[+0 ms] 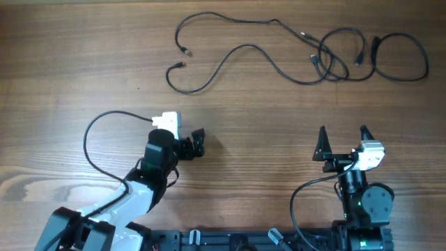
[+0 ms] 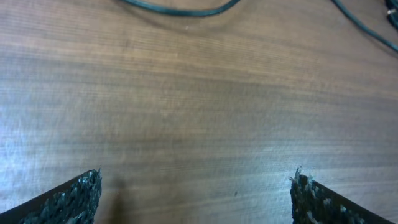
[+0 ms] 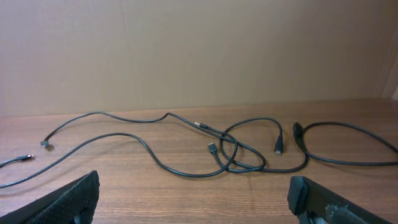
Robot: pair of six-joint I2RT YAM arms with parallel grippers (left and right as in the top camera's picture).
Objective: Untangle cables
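The cables point(image 1: 327, 61) lie tangled at the far right, well apart from the left gripper point(image 1: 195, 144) and right gripper point(image 1: 343, 132), both spread wide and empty

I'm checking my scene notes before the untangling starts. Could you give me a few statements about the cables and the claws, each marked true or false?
1. The left claw and the right claw are both open and empty. True.
2. The cables cross one another mostly on the right claw's side of the table. True.
3. The left claw is touching a cable. False: it is apart from all of them, over bare wood.
4. The cables lie in one neat coil. False: they sprawl in loose loops, with plug ends lying free.
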